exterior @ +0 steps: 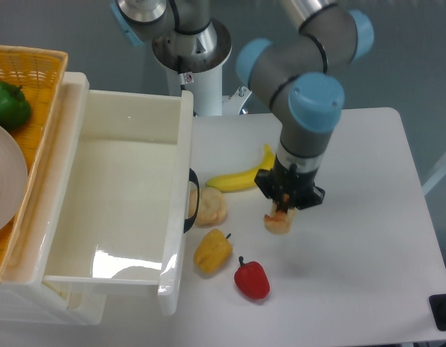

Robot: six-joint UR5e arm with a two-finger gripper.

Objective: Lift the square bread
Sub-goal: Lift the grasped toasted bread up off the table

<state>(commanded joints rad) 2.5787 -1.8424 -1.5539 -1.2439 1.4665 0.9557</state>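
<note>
The square bread [278, 223], a small golden-orange block with pale sides, sits between the fingertips of my gripper [283, 211] above the middle of the white table. The gripper points straight down and is shut on the bread's upper part, so only the lower half shows. The bread hangs well above the table. The arm comes down from the upper middle.
A banana [241, 177] lies just left of the gripper. A pale bread roll [208, 206], a yellow pepper [212, 251] and a red pepper [252, 280] lie to the lower left. A large white bin [114, 275] stands at left, beside a basket [35, 61] holding a green pepper [7, 105].
</note>
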